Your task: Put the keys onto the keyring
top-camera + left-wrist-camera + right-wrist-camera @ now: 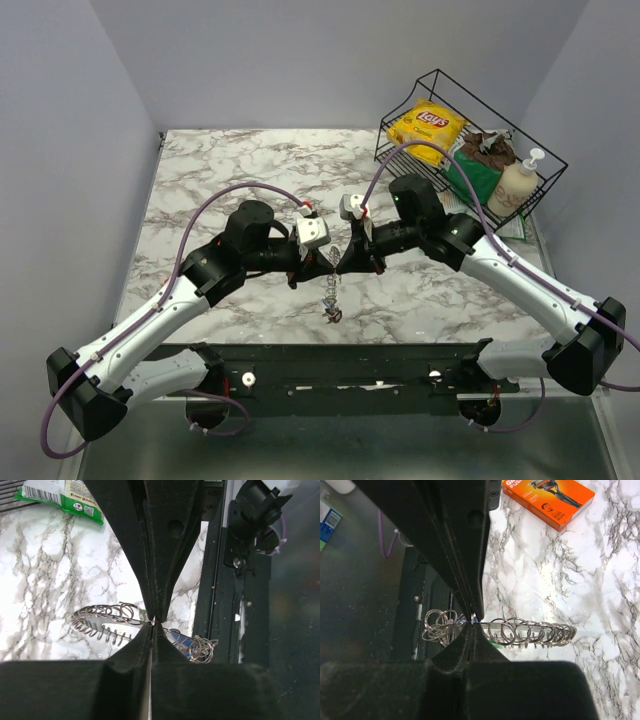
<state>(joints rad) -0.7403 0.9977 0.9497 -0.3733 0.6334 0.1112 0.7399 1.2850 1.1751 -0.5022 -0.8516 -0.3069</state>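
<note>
At the tip of my left gripper [152, 629] the jaws are pressed together on a link of the keyring [107, 618]. My right gripper [471, 628] meets it nose to nose, its jaws also clamped on the same thin wire. That makes two grippers pinching one chain at one spot.

From the pinch, a single row of overlapping silver rings runs to one side, too many and too tangled for me to count. On the other side, close to the fingertips, hangs a looser cluster of rings. One blue key [176, 637] lies against that cluster. I cannot make out any other keys. From above, the chain dangles below the joined tips towards the marble table [200, 180].

Further out from the right gripper, one orange box [547, 497] lies flat on the marble. I can read the letters "FUS" on it, and the rest is cut off by the edge of the picture. Out from the left gripper lies one green-and-white packet [60, 497] with a printed label and a square code, its text too small to read.

Farthest away, beyond the right arm, stands one black wire basket [438, 73]. It holds one yellow bag [428, 127] marked "Lay's" and one pump bottle [514, 188].
</note>
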